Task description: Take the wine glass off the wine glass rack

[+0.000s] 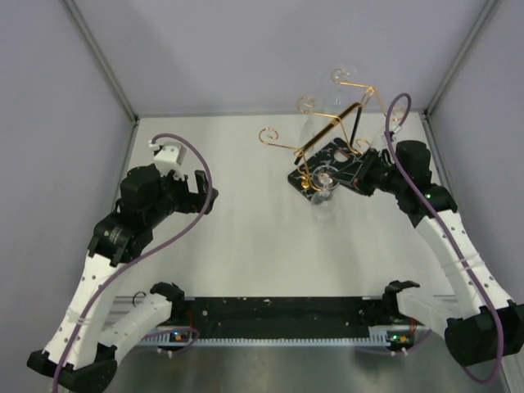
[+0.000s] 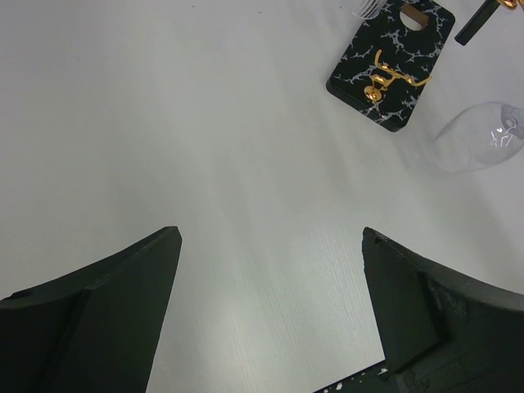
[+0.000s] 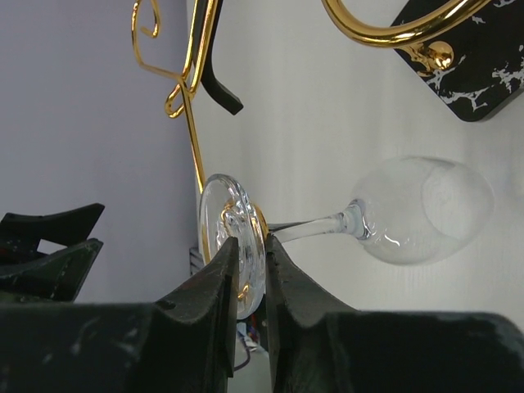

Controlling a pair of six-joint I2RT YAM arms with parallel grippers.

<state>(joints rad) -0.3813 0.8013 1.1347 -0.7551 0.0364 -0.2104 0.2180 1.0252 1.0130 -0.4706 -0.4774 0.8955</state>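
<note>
The wine glass rack point(image 1: 332, 131) is a gold wire stand with curled arm ends on a black marbled base point(image 1: 334, 161) at the back right. The clear wine glass point(image 1: 324, 192) hangs bowl-down beside the base. My right gripper point(image 1: 360, 172) is shut on the glass's round foot point(image 3: 233, 237), with one finger on each face. A gold rack wire point(image 3: 194, 139) runs down to the foot and shows through it. The bowl point(image 3: 422, 209) hangs above the table. My left gripper point(image 1: 201, 192) is open and empty over bare table, far left of the rack.
The left wrist view shows the rack base point(image 2: 391, 65) and the glass bowl point(image 2: 479, 135) at the top right. Grey walls close in the table; the right wall point(image 1: 491, 123) stands just behind the right arm. A purple cable point(image 1: 397, 123) loops near the rack's arms.
</note>
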